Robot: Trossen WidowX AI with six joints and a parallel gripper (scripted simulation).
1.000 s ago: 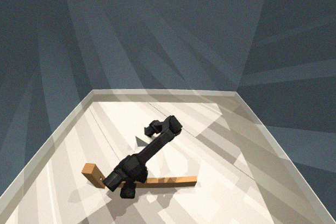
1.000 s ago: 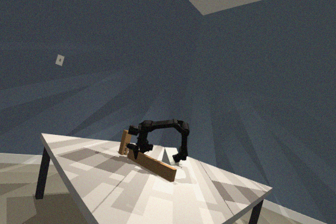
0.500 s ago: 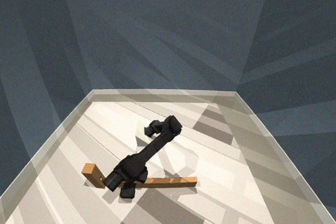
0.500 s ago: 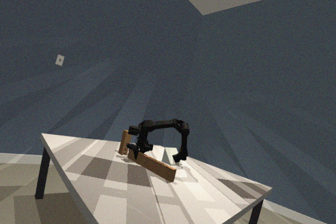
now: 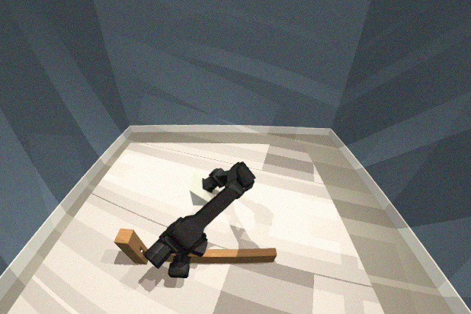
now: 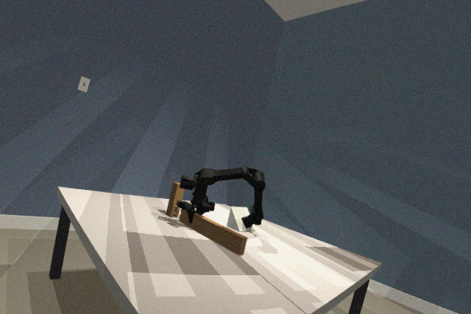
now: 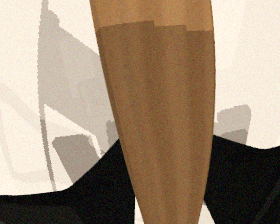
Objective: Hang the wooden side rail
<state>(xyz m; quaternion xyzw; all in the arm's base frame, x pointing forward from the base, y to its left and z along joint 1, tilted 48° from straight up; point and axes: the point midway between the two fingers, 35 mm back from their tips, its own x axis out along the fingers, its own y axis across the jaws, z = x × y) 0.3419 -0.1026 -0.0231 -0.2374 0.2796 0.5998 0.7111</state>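
In the exterior view, the long brown wooden rail slanted across the pale table, its far end nearest the camera. Beyond, the black two-fingered gripper held the rail clamped near its other end. Behind stood the upright wooden post, just beside that end; whether the hooks met the pins was hard to tell.

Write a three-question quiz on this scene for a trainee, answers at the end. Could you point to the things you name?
1. True or false: the gripper (image 5: 180,263) (image 6: 190,213) (image 7: 152,132) is shut on the side rail (image 5: 248,255) (image 6: 217,233) (image 7: 161,100).
2. Which stands upright: A) the side rail, B) the headboard post (image 5: 131,245) (image 6: 174,200)?
3. Fill in: the gripper grasps the rail nearer the end that is ____ the post.

Key: 1 true; 2 B; 3 closest to.
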